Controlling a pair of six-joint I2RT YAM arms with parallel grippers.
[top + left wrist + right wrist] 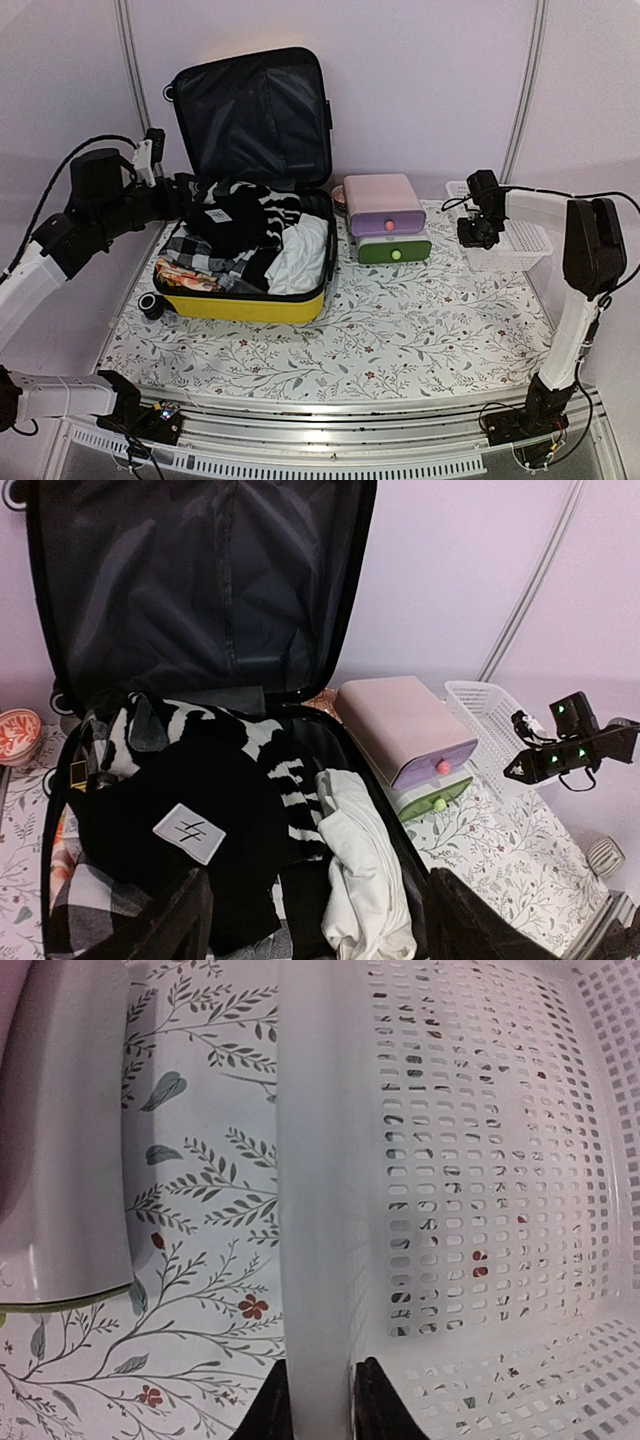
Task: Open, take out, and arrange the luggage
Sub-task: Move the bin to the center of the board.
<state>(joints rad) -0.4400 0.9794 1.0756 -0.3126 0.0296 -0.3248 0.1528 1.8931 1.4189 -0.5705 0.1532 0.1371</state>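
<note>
Left pincer (320, 935) is spread wide, nothing between its fingers, poised over the clothes packed in the open luggage (245, 305). Right beneath it is a black garment (240, 820) with a white tag (189, 833) on top, and plaid cloth (80, 910) shows under the left finger. Just past that comes a zebra-striped piece (285, 780). Off to the pincer's right, a white garment (360, 880) is bunched against the luggage wall. Beyond the pile the lid (200, 590) stands up, black lining facing the pincer. The luggage lies flat on the bench (400, 330), yellow shell down, well apart from the other arm.

Over to the right pincer (320, 1405): narrow, its fingers (275, 1410) nipping the white rim of the basket (500, 1160), one outside, one inside. The mesh wall runs away to its right. To its left is the floral bench, then the drawer box (385, 215), pink over green, sitting between basket and luggage.
</note>
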